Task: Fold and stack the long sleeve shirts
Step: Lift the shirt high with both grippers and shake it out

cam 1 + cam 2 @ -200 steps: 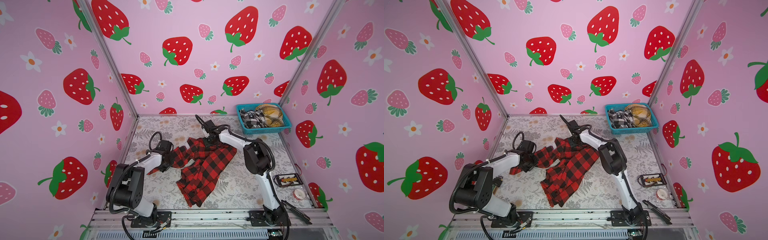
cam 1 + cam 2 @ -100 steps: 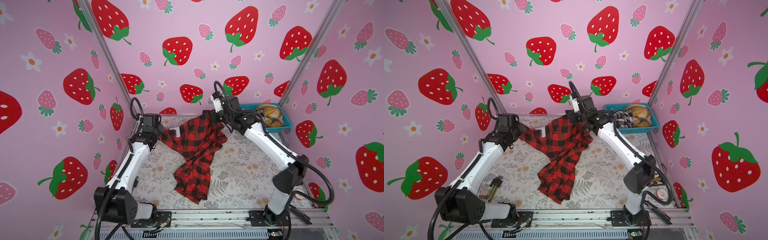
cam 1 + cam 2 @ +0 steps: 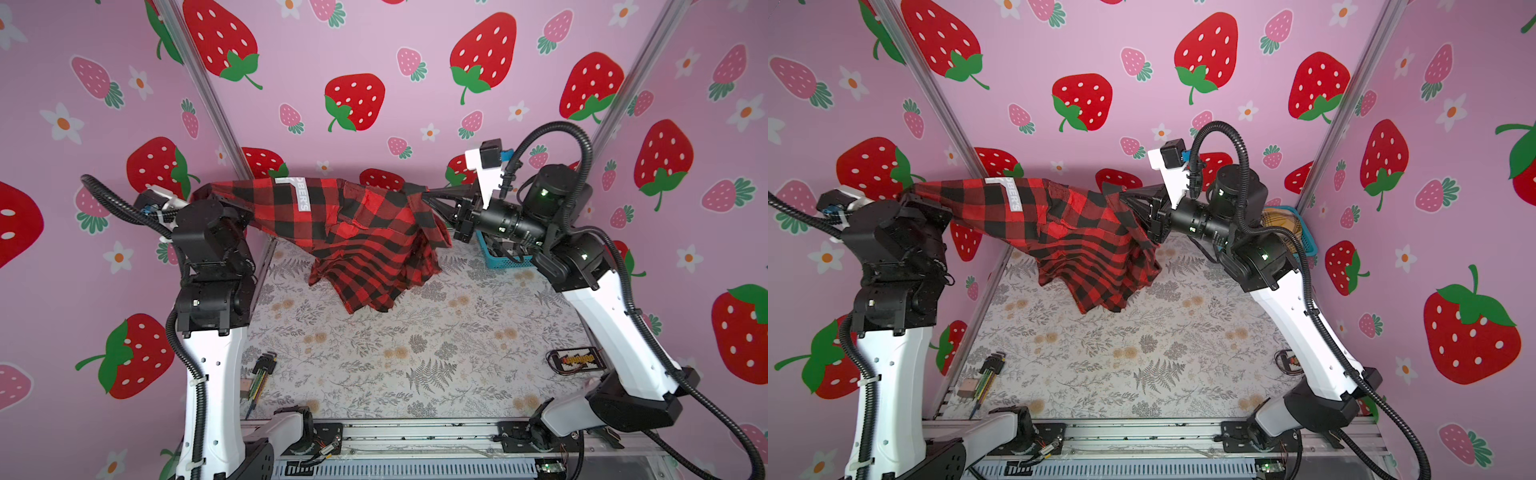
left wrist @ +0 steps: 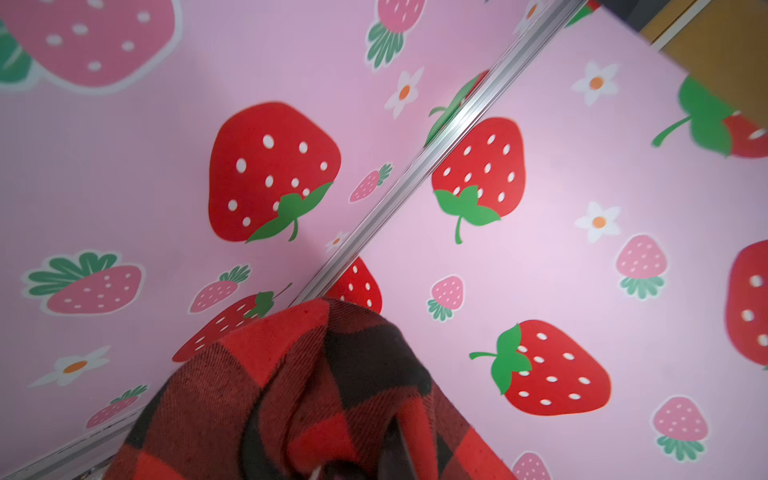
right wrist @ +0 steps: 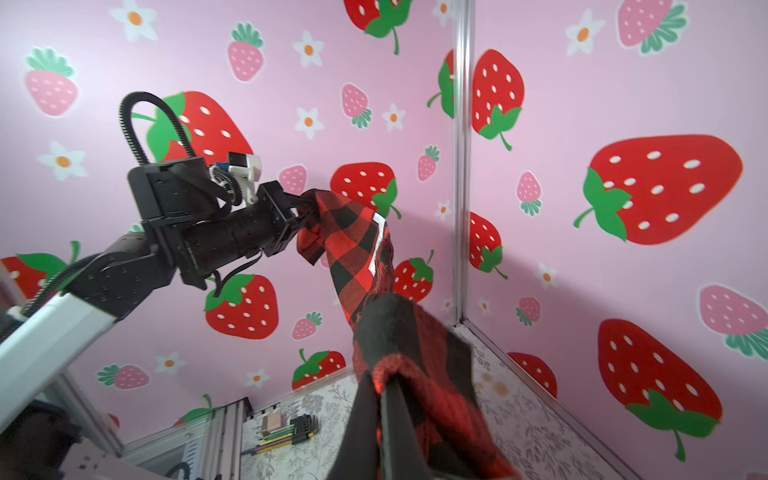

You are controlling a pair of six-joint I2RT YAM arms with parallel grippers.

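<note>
Left gripper (image 5: 307,205) and right gripper (image 3: 428,193) clamp the shirt (image 3: 357,232), spreading it aloft; next I must lay it flat.

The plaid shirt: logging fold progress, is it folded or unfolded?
Unfolded. The plaid shirt hangs stretched in mid-air between the left gripper and right gripper, both shut on it, loose cloth drooping toward the table.

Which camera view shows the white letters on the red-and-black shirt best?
A top view: the white letters on the shirt face that camera and are partly readable in both top views. The right wrist view shows them only as a thin strip, edge-on. The left wrist view shows plaid cloth, no letters.
</note>
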